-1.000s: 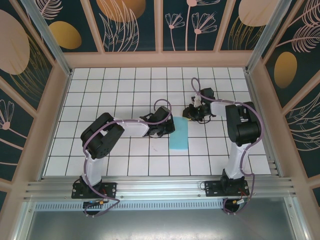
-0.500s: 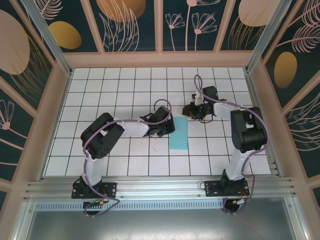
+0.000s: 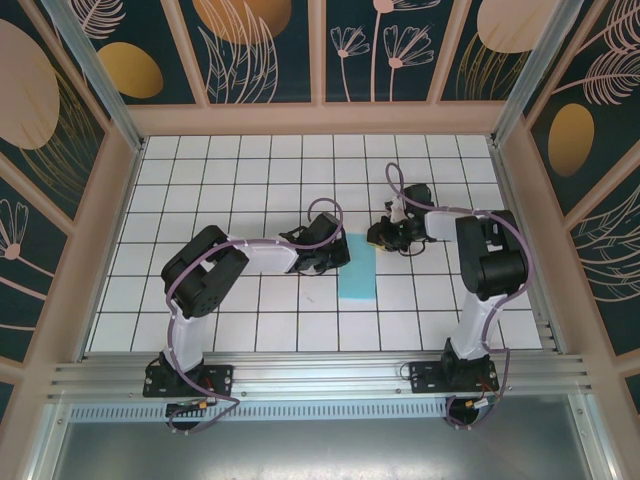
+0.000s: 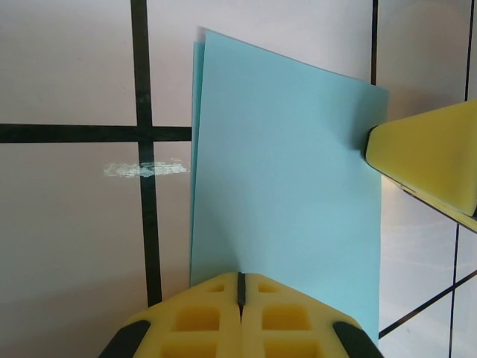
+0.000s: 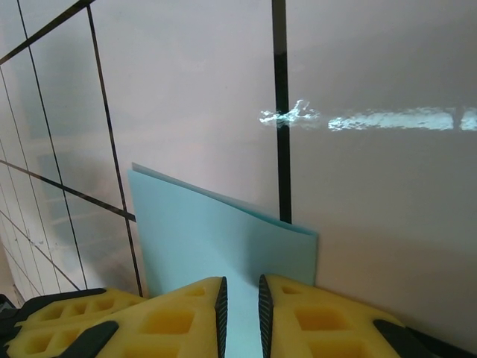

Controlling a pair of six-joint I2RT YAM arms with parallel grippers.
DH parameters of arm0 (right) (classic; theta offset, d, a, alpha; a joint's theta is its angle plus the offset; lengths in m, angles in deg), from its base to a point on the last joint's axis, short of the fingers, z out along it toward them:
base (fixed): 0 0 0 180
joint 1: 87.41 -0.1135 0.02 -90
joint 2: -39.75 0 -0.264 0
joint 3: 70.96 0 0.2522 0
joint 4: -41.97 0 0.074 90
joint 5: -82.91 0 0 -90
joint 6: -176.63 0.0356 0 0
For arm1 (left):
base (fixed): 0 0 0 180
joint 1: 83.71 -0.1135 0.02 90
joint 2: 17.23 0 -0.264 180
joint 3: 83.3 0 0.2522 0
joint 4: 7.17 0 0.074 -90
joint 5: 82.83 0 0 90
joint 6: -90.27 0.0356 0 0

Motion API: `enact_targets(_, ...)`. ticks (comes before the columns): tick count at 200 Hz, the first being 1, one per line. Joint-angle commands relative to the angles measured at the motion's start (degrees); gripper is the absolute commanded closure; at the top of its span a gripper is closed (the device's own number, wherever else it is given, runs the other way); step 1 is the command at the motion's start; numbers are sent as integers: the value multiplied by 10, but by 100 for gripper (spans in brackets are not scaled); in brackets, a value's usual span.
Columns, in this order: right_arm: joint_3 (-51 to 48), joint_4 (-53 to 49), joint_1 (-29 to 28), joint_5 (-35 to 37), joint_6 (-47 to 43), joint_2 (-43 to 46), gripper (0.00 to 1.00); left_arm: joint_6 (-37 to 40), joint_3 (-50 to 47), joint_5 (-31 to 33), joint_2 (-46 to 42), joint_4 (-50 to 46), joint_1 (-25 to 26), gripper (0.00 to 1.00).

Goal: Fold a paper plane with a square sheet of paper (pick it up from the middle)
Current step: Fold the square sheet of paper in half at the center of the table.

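Your folded light-blue sheet of thin paper (image 3: 358,270) lies flat on the white tabletop with black grid lines (image 3: 200,200), roughly mid-table between the two arms, long side running away from the bases. It is doubled over: in the left wrist view the paper (image 4: 287,186) shows a second layer peeking out along its left edge, slightly offset from the top layer. Left gripper (image 3: 335,256) sits at the sheet's left side, wrist low over the table. From its own camera the left gripper (image 4: 239,280) has both yellow fingers pressed together with only a seam between them, most likely pinching the thin sheet, tips resting at the near edge of the paper. Right gripper (image 3: 378,238) is at the far right corner of the sheet. One of its yellow fingers (image 4: 428,160) meets the paper's right edge in the left wrist view. From the right wrist camera the right gripper (image 5: 240,287) has its yellow fingers nearly together with a thin slit left, and blue paper (image 5: 223,239) shows through that slit. It is not pinching the sheet, just sitting over it. The paper corner nearest that camera looks slightly lifted off the table. There is a small white scuff (image 4: 145,169) on a grid line just left of the sheet.
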Motion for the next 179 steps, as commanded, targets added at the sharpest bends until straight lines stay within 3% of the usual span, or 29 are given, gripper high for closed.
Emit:
enact_targets(1,-18,2,0,-8,-6,37,78,12,-23,2,33,-75,3,100)
enact_targets(61,-28,6,-4,-45,7,76,79,11,-21,1,34,-74,3,100)
enact_targets(149,-113,25,-11,-11,9,68,79,11,-24,-1,26,-64,3,100)
enact_targets(179,-123,13,-13,-15,8,114,79,12,-24,2,25,-65,3,100)
